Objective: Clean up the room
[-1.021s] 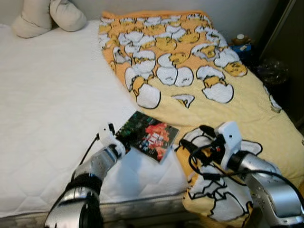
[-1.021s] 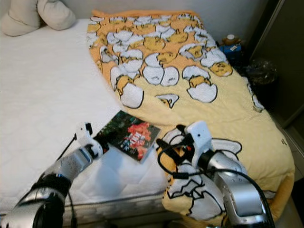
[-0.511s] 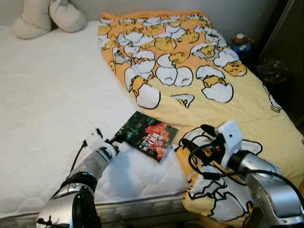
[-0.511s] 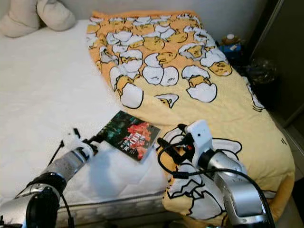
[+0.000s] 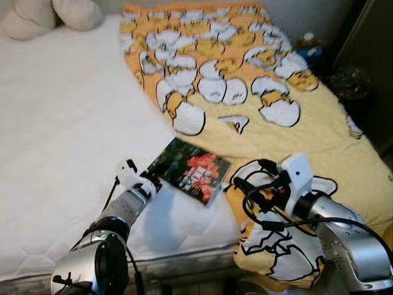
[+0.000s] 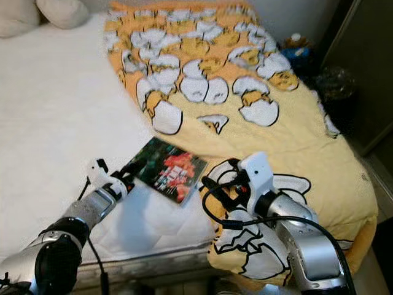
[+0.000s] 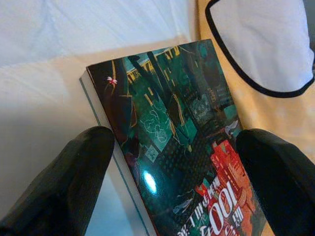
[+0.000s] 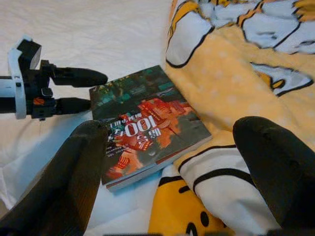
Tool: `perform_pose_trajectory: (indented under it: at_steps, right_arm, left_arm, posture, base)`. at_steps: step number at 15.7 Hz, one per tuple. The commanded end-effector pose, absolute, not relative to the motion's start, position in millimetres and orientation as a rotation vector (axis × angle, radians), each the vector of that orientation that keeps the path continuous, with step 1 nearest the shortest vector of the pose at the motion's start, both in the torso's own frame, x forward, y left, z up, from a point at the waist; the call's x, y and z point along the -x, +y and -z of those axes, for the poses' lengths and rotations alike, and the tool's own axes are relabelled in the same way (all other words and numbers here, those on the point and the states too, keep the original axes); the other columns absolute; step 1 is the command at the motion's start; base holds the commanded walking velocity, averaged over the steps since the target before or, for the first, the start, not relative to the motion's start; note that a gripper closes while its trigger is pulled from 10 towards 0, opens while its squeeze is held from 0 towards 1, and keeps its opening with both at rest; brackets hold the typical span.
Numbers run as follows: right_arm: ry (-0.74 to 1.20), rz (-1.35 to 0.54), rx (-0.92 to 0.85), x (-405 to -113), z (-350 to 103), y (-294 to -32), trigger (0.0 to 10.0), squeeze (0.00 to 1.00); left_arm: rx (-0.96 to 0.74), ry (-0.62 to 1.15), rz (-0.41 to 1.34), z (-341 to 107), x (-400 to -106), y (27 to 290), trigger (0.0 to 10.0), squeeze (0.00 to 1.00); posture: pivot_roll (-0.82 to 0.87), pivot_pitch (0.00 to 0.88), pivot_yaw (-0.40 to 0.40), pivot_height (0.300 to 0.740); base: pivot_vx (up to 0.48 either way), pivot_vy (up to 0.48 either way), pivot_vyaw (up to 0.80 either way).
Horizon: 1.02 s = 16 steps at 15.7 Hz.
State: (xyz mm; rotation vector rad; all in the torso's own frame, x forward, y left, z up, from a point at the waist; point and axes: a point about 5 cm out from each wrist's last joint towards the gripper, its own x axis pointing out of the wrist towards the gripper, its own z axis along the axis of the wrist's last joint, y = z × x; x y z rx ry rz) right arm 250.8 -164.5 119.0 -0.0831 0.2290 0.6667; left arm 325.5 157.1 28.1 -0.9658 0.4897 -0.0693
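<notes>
A dark paperback book with a red and green cover lies flat on the white mattress, its right edge against the yellow egg-print blanket. My left gripper is open at the book's left corner. In the left wrist view the corner of the book lies between the two black fingers. My right gripper is open over the blanket just right of the book. The right wrist view takes in the book and the left gripper beyond it.
Two beige pillows lie at the head of the bed, far left. The blanket covers the bed's right half and hangs over the front edge. Dark clutter and a small bottle stand on the floor to the right.
The camera has tipped down, so the scene has slid upward. My left gripper pulled a little away from the book, then came back to its corner. The book has not moved.
</notes>
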Motion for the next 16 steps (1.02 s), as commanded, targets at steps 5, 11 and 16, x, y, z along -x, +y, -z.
perform_pose_trajectory:
  at_steps: [5,11,16]
  right_arm:
    - [0.22,-0.68,0.063,-251,-124,-156,10.0,0.0]
    - [0.233,-0.689,0.061,-249,-123,-154,10.0,0.0]
    - [0.235,-0.696,0.061,-249,-122,-152,10.0,0.0]
  left_arm:
    - [0.9,0.532,-0.064,-21,-322,169,10.0,0.0]
    - [1.056,0.638,0.143,-19,-315,142,10.0,0.0]
    - [1.164,0.473,0.155,-34,-326,146,10.0,0.0]
  posture:
    - [-0.13,0.23,0.06,0.74]
    - [-0.13,0.227,0.055,0.74]
    - [-0.13,0.221,0.058,0.74]
  base:
    - [0.0,0.0,0.0]
    - [0.0,0.0,0.0]
    - [0.0,0.0,0.0]
